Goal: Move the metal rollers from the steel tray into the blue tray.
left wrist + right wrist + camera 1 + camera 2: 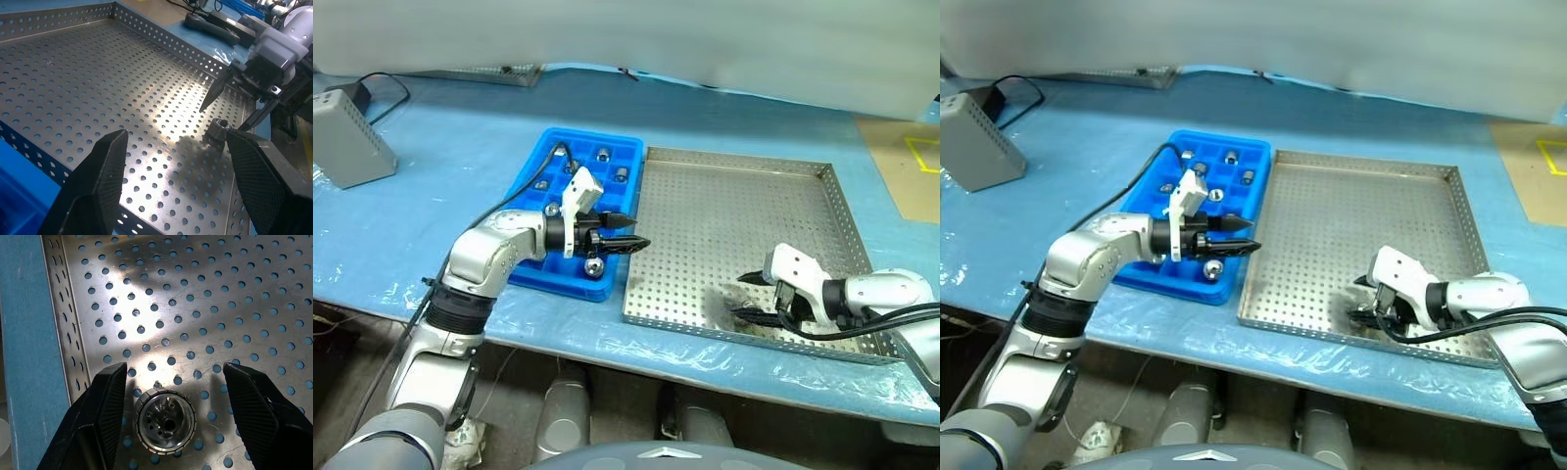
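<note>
1. The surface (460,176) is covered in a light blue plastic sheet that wrinkles and shines along its near edge.
2. A pale wall or curtain (636,39) runs behind the far edge of the surface, and a perforated metal strip (494,70) lies along that far edge at the robot's left.
3. A grey box (347,137) sits at the far left of the surface, with a black cable (386,83) looping just behind it.
4. At the far right, on the blue sheet, is a brown board with a yellow marking.
5. The blue tray (530,269) lies near the middle of the surface, its long side touching or just beside the steel tray (734,196) on its right.
6. Several metal rollers (603,153) sit in separate compartments of the blue tray.
7. The left gripper (628,242) hovers over the near end of the blue tray, pointing toward the steel tray, its jaws apart and holding nothing.
8. 1 roller (165,419) lies on the perforated floor of the steel tray near its front rim, toward the right corner.
9. The right gripper (173,401) is low over that roller, jaws spread on either side of it and clear of it.
</note>
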Action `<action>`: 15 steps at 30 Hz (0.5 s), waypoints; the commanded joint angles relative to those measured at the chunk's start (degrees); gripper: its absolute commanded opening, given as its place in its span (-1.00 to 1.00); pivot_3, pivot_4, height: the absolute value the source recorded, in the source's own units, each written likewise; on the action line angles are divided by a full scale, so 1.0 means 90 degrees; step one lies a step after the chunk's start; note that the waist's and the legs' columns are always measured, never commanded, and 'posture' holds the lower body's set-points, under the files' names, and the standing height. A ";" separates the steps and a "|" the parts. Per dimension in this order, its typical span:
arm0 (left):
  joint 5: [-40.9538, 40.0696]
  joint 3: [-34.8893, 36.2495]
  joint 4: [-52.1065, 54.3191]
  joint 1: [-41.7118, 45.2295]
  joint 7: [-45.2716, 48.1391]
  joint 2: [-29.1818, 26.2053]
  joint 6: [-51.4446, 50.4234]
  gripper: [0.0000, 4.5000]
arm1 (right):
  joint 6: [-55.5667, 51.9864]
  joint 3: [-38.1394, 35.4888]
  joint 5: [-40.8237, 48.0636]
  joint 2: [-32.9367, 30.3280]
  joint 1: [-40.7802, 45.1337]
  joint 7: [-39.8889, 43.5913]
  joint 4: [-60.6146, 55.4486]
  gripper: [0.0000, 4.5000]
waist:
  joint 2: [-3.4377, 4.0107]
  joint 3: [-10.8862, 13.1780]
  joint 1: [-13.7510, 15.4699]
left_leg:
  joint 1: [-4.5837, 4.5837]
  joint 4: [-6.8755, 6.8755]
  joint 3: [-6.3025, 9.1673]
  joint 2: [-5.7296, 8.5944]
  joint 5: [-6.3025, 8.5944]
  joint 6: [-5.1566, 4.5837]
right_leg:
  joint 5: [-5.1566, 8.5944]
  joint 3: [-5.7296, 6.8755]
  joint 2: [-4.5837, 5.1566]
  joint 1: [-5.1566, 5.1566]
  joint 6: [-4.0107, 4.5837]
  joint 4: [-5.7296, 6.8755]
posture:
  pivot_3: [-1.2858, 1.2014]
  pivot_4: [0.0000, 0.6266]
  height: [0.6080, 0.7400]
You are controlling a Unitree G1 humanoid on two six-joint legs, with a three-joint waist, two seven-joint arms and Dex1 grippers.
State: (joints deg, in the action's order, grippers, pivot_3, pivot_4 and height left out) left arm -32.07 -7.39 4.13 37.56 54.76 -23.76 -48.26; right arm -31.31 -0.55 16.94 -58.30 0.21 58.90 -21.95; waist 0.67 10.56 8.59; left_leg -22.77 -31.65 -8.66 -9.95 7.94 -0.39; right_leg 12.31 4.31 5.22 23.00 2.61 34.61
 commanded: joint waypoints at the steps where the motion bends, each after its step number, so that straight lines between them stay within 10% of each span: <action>1: -0.0287 0.0180 0.0475 0.0315 -0.0276 0.0062 -0.0385 0.49 | 0.0209 -0.0026 -0.0094 -0.0019 -0.0120 0.0028 -0.0018 0.45 | 0.0000 0.0000 0.0001 | 0.0000 -0.0001 0.0000 0.0000 0.0000 0.0000 | 0.0009 0.0000 0.0000 0.0000 -0.0015 0.0000 | 0.10 -0.52 1.00; 15: 0.0178 -0.0719 0.0820 -0.0287 -0.1180 0.1028 -0.0008 0.49 | 0.0745 0.0174 -0.0546 0.0180 -0.0371 -0.0026 0.0796 0.28 | -0.0001 0.0000 -0.0013 | -0.0008 -0.0002 0.0000 0.0001 0.0007 -0.0012 | 0.0011 0.0005 0.0001 -0.0005 -0.0019 -0.0016 | 0.09 -0.52 1.00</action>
State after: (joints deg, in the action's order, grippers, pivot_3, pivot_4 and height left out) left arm -31.02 -13.80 10.20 34.45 44.44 -14.77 -50.23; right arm -24.41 0.31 11.91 -57.47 -3.07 58.58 -14.61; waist 0.67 10.56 8.47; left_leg -22.84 -31.68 -8.66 -9.95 8.00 -0.49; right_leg 12.41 4.35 5.23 22.96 2.43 34.48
